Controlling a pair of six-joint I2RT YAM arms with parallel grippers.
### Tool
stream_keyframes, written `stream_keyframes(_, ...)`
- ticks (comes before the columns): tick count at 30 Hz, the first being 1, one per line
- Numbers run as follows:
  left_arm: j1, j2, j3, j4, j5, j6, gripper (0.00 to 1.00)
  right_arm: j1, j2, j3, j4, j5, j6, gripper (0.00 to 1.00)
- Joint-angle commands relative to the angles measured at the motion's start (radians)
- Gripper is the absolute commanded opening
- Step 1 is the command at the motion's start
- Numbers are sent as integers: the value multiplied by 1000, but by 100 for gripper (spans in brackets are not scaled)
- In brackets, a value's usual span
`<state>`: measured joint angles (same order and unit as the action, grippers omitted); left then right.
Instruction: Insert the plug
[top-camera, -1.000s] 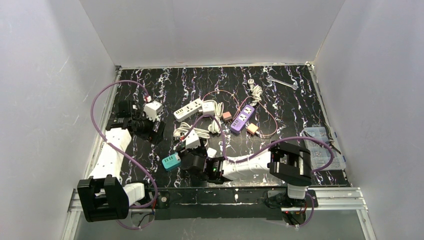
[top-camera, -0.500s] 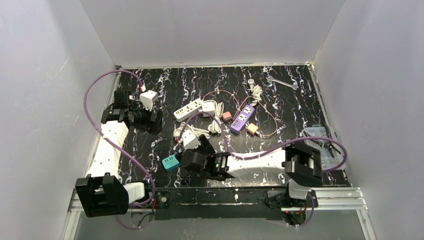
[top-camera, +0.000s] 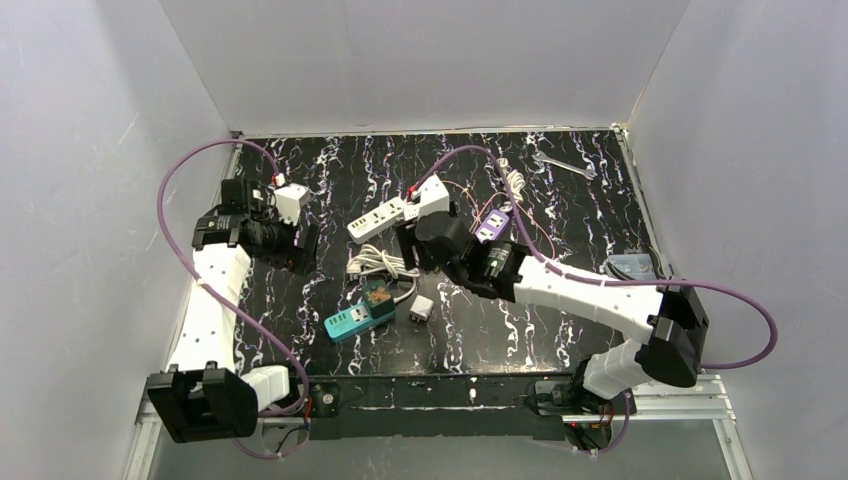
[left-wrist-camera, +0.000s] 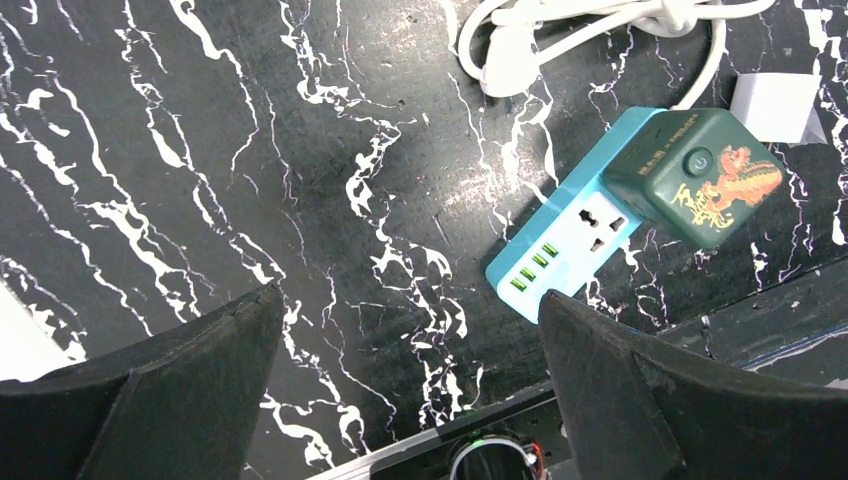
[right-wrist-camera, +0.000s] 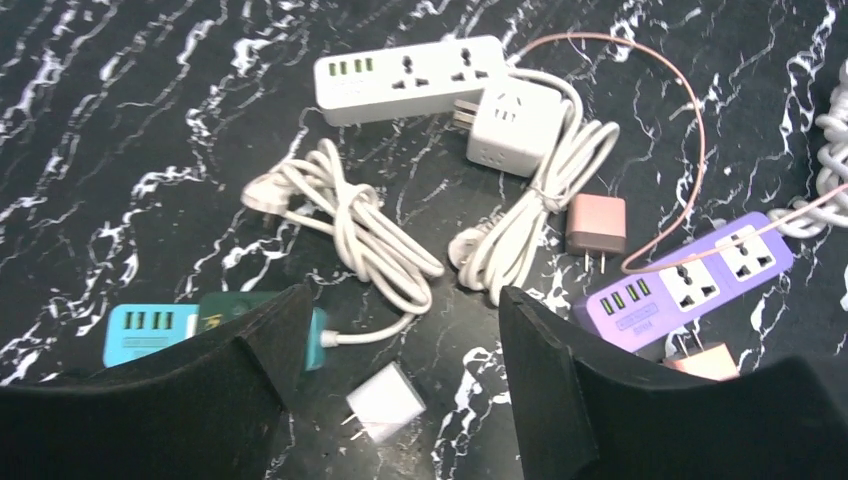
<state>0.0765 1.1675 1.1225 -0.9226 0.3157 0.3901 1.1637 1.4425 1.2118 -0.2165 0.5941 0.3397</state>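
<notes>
At the right of the left wrist view, the green cube (left-wrist-camera: 695, 175) on the teal strip (left-wrist-camera: 560, 250) bears a power sign (left-wrist-camera: 698, 162) on its button, beside an orange dragon-like drawing (left-wrist-camera: 735, 190). The pale lettering (left-wrist-camera: 668, 128) along its edge is too small to read.

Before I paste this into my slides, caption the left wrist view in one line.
Open left claw above a teal power strip carrying a dark green cube adapter, white cable coiled beyond.

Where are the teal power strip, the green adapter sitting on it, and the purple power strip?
teal power strip (left-wrist-camera: 598, 218), left wrist view, on its white socket face
green adapter (left-wrist-camera: 692, 175), left wrist view, on its top face
purple power strip (right-wrist-camera: 690, 283), right wrist view, on a socket
</notes>
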Motion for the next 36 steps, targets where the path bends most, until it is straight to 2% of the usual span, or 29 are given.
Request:
stream_keyframes(1,5,-73,53,-112,-19,24,98,-95,36,53,-85,-125,-10,74)
stream_keyframes(6,5,-44,59,-127,10,69,98,-192,179,144,-126,-195,-26,66)
stream_keyframes(12,4,74,78,-81,84,75,98,-197,334,224,-175,-203,-59,77)
stream_keyframes(16,3,130,110,-71,105,48,98,-201,400,218,-103,-272,-86,77)
stream_keyframes(23,5,108,117,-74,74,64,98,-214,522,251,-41,-459,-111,74)
stream_keyframes(27,4,84,114,-77,74,74,98,-214,556,231,5,-552,-77,63)
stream_keyframes(30,5,93,103,-70,88,82,98,-213,602,244,54,-568,-54,50)
stream_keyframes(34,4,130,102,-70,75,79,98,-203,654,305,71,-577,-19,47)
stream_keyframes(36,5,130,109,-64,62,79,98,-197,673,332,92,-579,-11,41)
